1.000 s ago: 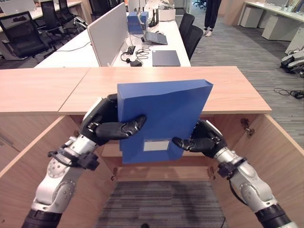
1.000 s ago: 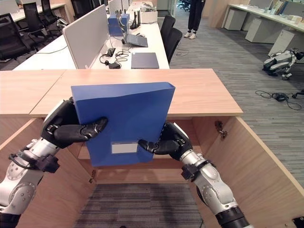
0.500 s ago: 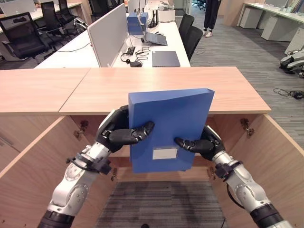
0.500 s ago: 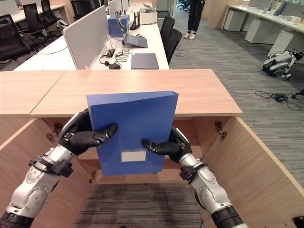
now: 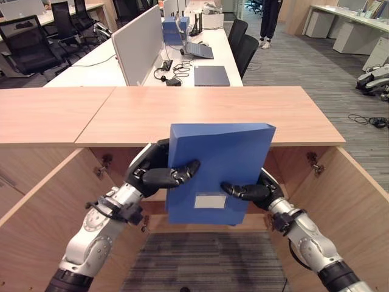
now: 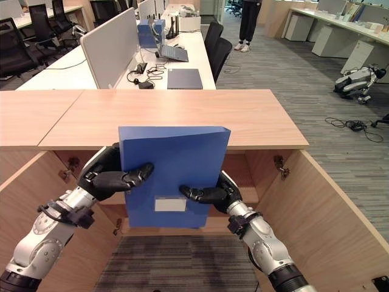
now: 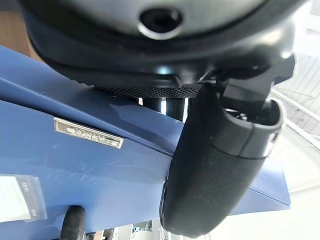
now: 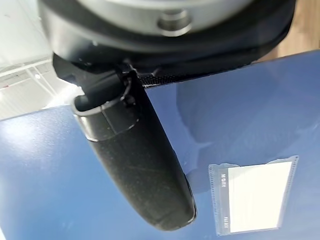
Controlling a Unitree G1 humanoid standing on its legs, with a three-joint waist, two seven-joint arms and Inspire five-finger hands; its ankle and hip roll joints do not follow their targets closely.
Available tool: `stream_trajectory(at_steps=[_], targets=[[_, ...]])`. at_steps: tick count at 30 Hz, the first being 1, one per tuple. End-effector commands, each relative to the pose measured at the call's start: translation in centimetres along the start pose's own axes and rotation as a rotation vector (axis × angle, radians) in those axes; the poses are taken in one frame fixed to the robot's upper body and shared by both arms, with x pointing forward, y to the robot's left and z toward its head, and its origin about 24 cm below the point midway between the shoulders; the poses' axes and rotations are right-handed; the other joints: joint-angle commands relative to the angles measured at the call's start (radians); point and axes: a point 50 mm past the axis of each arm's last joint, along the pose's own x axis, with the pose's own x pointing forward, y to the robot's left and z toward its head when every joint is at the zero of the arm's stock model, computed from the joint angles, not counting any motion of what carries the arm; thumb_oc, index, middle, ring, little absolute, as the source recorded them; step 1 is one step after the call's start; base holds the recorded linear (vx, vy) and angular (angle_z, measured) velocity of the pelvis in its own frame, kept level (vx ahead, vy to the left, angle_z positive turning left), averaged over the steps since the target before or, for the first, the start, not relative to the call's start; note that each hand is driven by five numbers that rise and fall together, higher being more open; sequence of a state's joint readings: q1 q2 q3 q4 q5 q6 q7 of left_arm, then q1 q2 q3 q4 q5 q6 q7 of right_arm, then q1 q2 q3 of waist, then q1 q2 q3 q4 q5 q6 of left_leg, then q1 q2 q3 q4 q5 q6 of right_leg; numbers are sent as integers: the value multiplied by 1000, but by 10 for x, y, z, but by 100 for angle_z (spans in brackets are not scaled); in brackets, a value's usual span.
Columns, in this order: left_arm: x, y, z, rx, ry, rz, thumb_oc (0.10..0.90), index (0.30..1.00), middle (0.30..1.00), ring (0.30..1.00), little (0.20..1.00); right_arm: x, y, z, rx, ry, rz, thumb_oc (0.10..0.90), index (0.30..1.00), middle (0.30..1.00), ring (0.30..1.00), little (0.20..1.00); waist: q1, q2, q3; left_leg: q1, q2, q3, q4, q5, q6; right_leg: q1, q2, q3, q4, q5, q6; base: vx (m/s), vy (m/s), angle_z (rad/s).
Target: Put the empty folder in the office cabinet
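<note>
Both hands pinch the upright blue folder: the left hand grips its left edge and the right hand its right edge, holding it before the open cabinet, with its top above the bench top.

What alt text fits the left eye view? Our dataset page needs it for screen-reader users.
Both robot hands, left hand and right hand, hold a blue folder upright before an open wooden cabinet, thumbs across its front face. Beyond the cabinet top stand office desks and chairs.
</note>
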State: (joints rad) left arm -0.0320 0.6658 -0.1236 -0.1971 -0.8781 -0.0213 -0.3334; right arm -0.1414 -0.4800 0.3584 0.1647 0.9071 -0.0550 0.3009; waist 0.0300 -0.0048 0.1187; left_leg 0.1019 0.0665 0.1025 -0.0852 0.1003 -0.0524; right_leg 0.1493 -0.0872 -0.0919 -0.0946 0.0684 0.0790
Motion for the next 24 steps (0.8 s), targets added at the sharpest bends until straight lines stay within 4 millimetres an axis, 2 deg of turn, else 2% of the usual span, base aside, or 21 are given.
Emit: stream_trajectory(at_steps=[1, 5, 10, 11, 12, 13, 24], targets=[[55, -86, 64, -140, -420, -547, 400, 300, 300, 300, 300, 58, 104, 37, 50, -166, 560, 800, 900, 900, 900, 900, -9, -14, -20, 63, -12, -11, -2, -119, -22, 19, -27, -55, 30, -110, 64, 0, 0, 0], [55, -86, 63, -155, -431, -541, 400, 300, 300, 300, 300, 55, 120, 47, 57, -206, 648, 800, 900, 900, 900, 900, -8, -16, -19, 62, -11, -9, -2, -120, -22, 14, -27, -57, 33, -110, 65, 0, 0, 0], [57, -86, 61, -176, -446, -524, 400, 300, 300, 300, 300, 54, 127, 54, 74, -247, 677, 800, 900, 900, 900, 900, -10, -17, -18, 62, -12, -10, -2, -121, -22, 13, -28, -53, 32, -110, 64, 0, 0, 0], [57, -86, 61, -176, -446, -524, 400, 300, 300, 300, 300, 54, 127, 54, 74, -247, 677, 643, 665, 665, 665, 665, -10, -17, -18, 62, -12, -10, -2, -121, -22, 13, -28, -53, 32, -110, 64, 0, 0, 0], [58, -86, 62, -177, -448, -525, 400, 300, 300, 300, 300, 54, 128, 54, 75, -248, 682, 580, 571, 571, 571, 571, -11, -17, -19, 62, -12, -10, -2, -121, -21, 14, -27, -52, 32, -110, 64, 0, 0, 0], [58, -86, 62, -182, -452, -525, 400, 300, 300, 300, 300, 54, 129, 53, 84, -252, 682, 400, 300, 300, 300, 300, -13, -15, -20, 63, -13, -12, -2, -121, -21, 15, -28, -51, 31, -109, 63, 0, 0, 0], [56, -84, 62, -200, -474, -491, 400, 300, 300, 300, 300, 54, 130, 56, 118, -286, 668, 400, 300, 300, 300, 300, -14, -12, -22, 65, -14, -13, -2, -122, -20, 14, -28, -49, 32, -110, 62, 0, 0, 0]])
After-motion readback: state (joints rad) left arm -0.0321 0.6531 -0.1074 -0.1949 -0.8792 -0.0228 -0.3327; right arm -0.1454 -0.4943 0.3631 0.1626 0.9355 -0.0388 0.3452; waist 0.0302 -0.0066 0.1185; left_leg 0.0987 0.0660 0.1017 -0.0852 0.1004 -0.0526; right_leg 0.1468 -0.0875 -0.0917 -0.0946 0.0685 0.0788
